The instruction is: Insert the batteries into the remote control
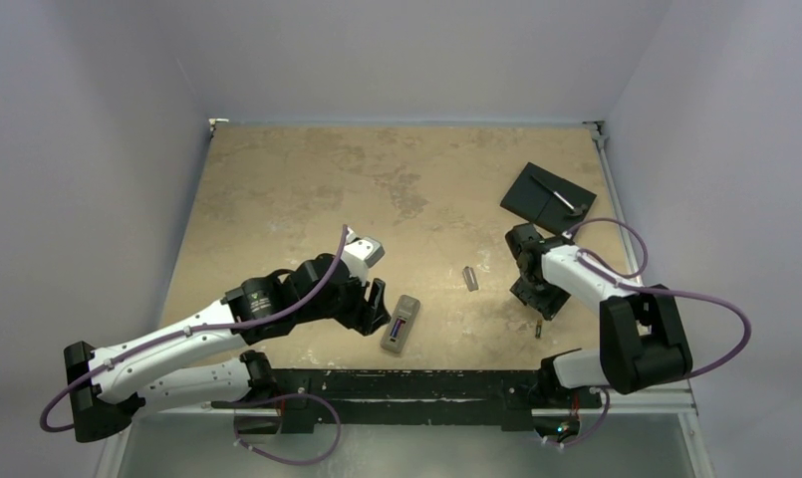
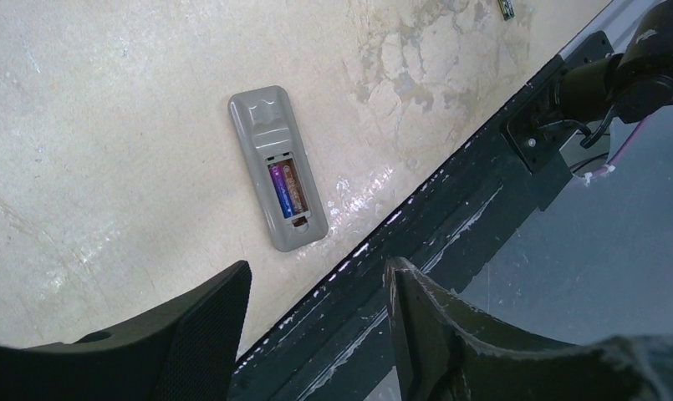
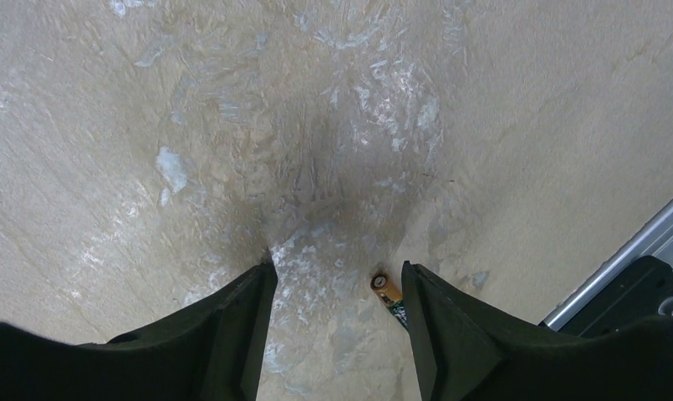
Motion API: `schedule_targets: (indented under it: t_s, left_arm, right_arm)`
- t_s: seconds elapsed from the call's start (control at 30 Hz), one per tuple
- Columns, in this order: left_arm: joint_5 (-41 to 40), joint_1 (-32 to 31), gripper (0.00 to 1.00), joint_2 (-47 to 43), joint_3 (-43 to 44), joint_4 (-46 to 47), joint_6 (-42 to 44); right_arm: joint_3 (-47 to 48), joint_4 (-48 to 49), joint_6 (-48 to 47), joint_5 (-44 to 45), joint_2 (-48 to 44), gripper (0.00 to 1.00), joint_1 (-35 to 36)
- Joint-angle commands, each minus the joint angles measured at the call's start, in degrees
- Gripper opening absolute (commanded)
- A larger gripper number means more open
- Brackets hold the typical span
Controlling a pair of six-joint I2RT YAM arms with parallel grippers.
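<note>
top view: the remote control (image 1: 401,325) lies grey back up near the front edge, just beside the left gripper (image 1: 377,304). the right gripper (image 1: 538,299) is well apart. a cover strip (image 1: 469,278) lies between them, and a black plate (image 1: 550,195) sits farther back.

left wrist: the jaws are open and empty. 1 loaded battery (image 2: 288,190) sits in the uncovered bay (the neighbouring slot looks vacant).

right wrist: the jaws are open, and the loose battery (image 3: 386,290) lies ungripped beside 1 finger. roughly half done; this cell needs seating, and the strip lies near the route.
</note>
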Motion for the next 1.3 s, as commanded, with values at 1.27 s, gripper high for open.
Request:
schedule_targets:
  t_s: [1.27]
  left_arm:
    - [0.7,-0.4,0.63,8.7,-0.5,1.8,1.5]
  right_arm:
    - [-0.1,-2.3,-4.2,-7.7,-10.1,0.72,-0.2]
